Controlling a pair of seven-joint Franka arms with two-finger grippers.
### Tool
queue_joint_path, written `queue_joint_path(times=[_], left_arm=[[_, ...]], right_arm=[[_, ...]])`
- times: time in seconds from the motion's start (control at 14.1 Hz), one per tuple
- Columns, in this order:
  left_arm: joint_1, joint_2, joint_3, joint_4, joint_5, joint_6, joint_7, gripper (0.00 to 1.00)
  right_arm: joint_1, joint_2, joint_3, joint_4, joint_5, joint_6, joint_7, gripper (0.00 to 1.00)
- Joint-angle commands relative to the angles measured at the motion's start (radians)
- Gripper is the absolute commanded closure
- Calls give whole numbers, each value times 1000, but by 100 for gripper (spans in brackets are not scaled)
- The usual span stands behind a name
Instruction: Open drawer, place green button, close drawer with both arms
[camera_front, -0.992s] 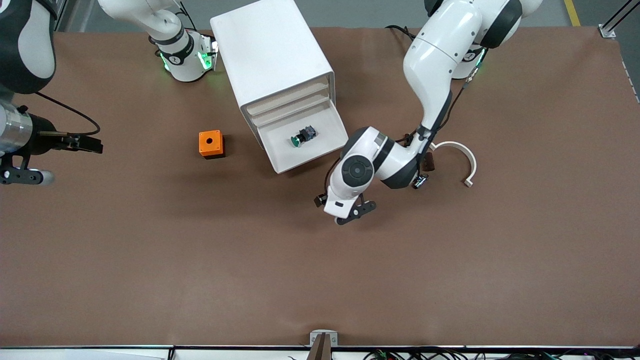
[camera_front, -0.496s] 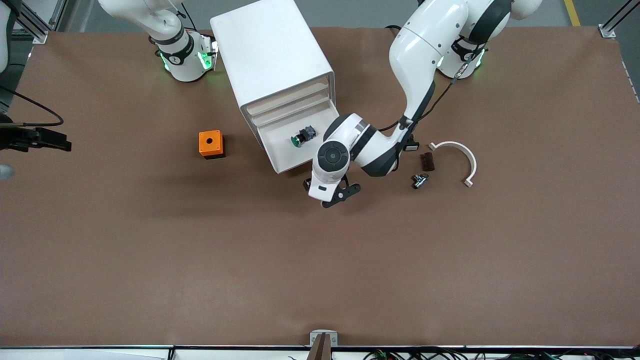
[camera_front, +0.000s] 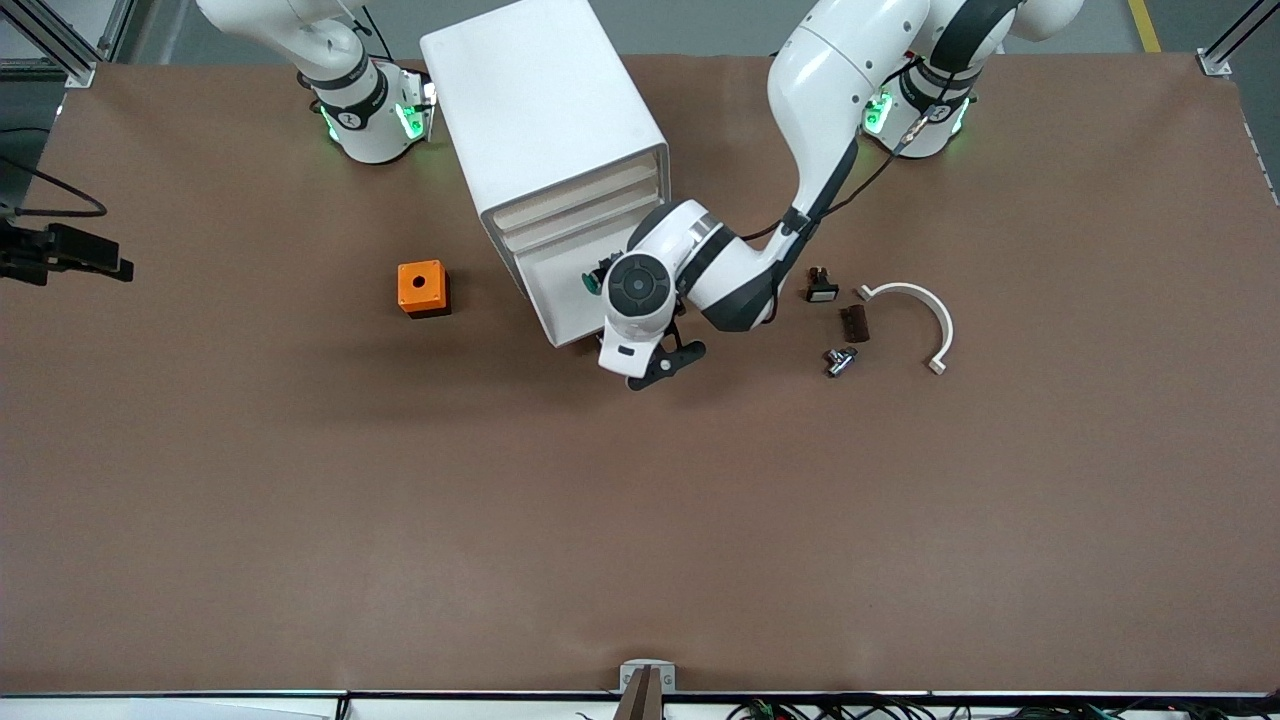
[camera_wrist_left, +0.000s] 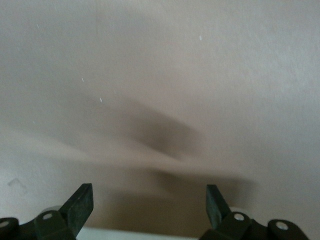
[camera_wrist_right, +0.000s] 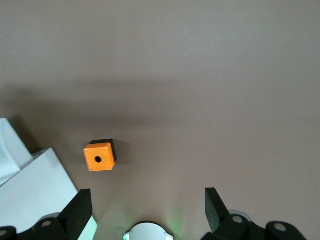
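The white cabinet (camera_front: 545, 110) stands near the robots' bases with its bottom drawer (camera_front: 560, 325) pulled open. The button (camera_front: 592, 283) lies in the drawer; its green cap and part of its black body show past the left arm's wrist. My left gripper (camera_front: 645, 370) hangs low over the table just in front of the drawer's front panel. In the left wrist view it (camera_wrist_left: 150, 205) is open and empty over bare table, with a white edge (camera_wrist_left: 150, 234) close by. My right gripper (camera_front: 100, 260) is raised high at the right arm's end of the table, open and empty (camera_wrist_right: 148, 207).
An orange box with a hole (camera_front: 422, 288) sits beside the cabinet toward the right arm's end; it also shows in the right wrist view (camera_wrist_right: 99, 156). Toward the left arm's end lie a small black switch (camera_front: 821, 287), a brown piece (camera_front: 855, 323), a metal part (camera_front: 838, 360) and a white curved piece (camera_front: 925, 310).
My left arm has swung toward the drawer, and its gripper now sits at the drawer's front. My right gripper has drawn back toward its end of the table.
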Motion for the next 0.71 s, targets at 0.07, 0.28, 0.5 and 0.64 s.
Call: queue_joint_path(times=[0.07,0.28,0.5,0.64], left_arm=[[-5,-33,-37,-40,22,-9,-68,1],[-4,-30,-76,-51,6,-7,-92,1],[-2,-25,-93,-58,-9,-7,-125,1],[1,-24,-110,-66,-33,-9,-162,1]], right_arm=[[-29,-39,3,-2,26,-27,-8,0],[-38,-44,3,-7,17,-21,-4,0],[-104,-75,74,-23,16,-19,-2,0],[-239,-125,230,-82,13,27,-1,0]])
